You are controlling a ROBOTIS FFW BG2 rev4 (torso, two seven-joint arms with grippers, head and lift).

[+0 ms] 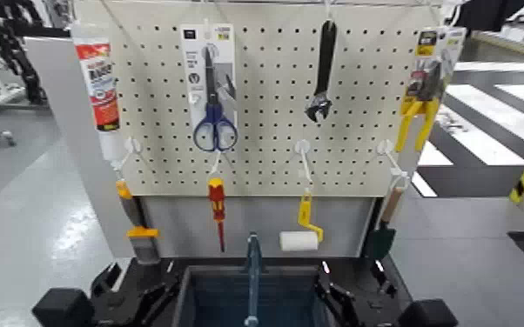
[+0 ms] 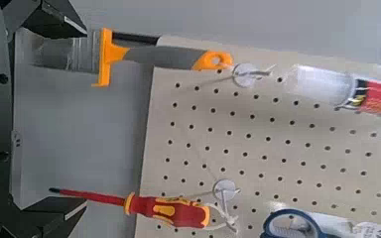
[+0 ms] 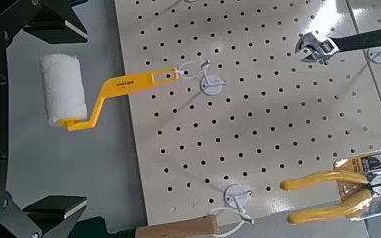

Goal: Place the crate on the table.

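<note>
The dark blue-grey crate (image 1: 222, 300) is at the bottom middle of the head view, with its slim upright blue bar (image 1: 252, 270) across the middle. My left gripper (image 1: 139, 294) is in the air to the crate's left and my right gripper (image 1: 352, 297) is in the air to its right. In the left wrist view the left gripper (image 2: 79, 114) has its fingers (image 2: 55, 22) spread wide with nothing between them. The right gripper (image 3: 79, 117) looks the same in the right wrist view. The crate is hidden in both wrist views. A thin strip of the black table (image 1: 274, 260) shows behind the crate.
A cream pegboard (image 1: 265, 156) stands close behind the crate. On it hang a sealant tube (image 1: 100, 87), scissors (image 1: 213, 96), a wrench (image 1: 322, 74), yellow pliers (image 1: 422, 104), a scraper (image 1: 135, 226), a red screwdriver (image 1: 218, 209) and a small paint roller (image 1: 300, 235). Grey floor lies on both sides.
</note>
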